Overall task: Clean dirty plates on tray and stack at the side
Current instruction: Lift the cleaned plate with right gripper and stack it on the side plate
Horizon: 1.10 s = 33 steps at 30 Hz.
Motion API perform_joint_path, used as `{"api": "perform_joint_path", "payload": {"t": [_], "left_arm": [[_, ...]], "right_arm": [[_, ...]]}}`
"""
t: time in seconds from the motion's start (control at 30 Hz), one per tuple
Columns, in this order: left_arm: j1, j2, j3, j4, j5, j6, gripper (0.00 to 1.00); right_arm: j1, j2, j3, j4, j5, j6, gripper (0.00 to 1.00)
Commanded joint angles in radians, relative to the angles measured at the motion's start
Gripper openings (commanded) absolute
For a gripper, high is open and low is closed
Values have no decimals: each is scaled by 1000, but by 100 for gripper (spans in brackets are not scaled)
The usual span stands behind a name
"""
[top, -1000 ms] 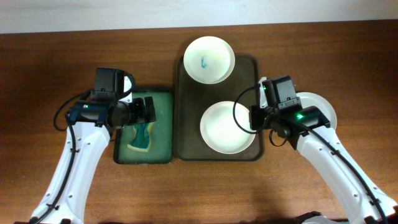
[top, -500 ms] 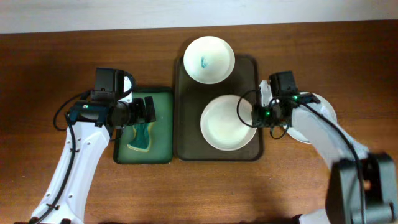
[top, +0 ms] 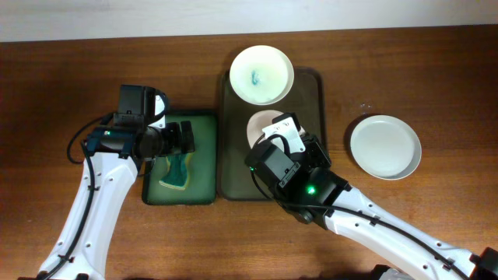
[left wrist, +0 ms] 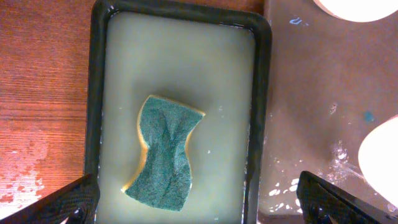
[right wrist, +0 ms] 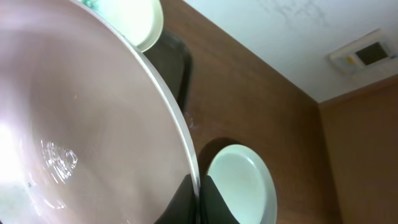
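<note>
- Right gripper [right wrist: 199,198] pinches the rim of a white round ceramic plate [right wrist: 81,112], tilted above the dark rectangular tray [top: 313,89], frame centre.
- Left gripper [top: 185,138], jaws apart, hovers over the green-topped sponge [left wrist: 165,152] at left.

Left gripper [left wrist: 199,198] open; right gripper [right wrist: 196,199] clamped.

Green sponge [left wrist: 165,152]; white plates [top: 385,146]; tray [top: 233,148] seemingly dark brown.
</note>
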Motion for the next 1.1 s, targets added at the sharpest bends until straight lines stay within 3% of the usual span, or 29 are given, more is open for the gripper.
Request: {"api": "perform_joint_path", "payload": {"t": [0.0, 0.1, 0.3, 0.63, 0.77, 0.87, 0.97, 1.03, 1.07], "left_arm": [[1, -5, 11, -1, 11, 5, 100], [1, -5, 11, -1, 11, 5, 99], [1, -5, 11, -1, 11, 5, 99], [1, -5, 11, -1, 11, 5, 100], [1, -5, 11, -1, 11, 5, 99], [1, -5, 11, -1, 11, 5, 99], [1, -5, 11, -1, 11, 5, 100], [1, -5, 11, -1, 11, 5, 100], [1, -5, 11, -1, 11, 5, 99]], "right_arm": [[34, -19, 7, 0, 149, 11, 4], [97, -19, 7, -3, 250, 11, 4], [135, -19, 7, -3, 261, -66, 4], [133, -19, 7, -2, 268, -64, 4], [98, -19, 7, 13, 249, 76, 4], [-146, -19, 7, 12, -157, 95, 4], [-575, -18, 7, -26, -781, 95, 4], [-910, 16, 7, -67, -1095, 98, 4], [-1008, 35, 7, -74, -1144, 99, 4]]}}
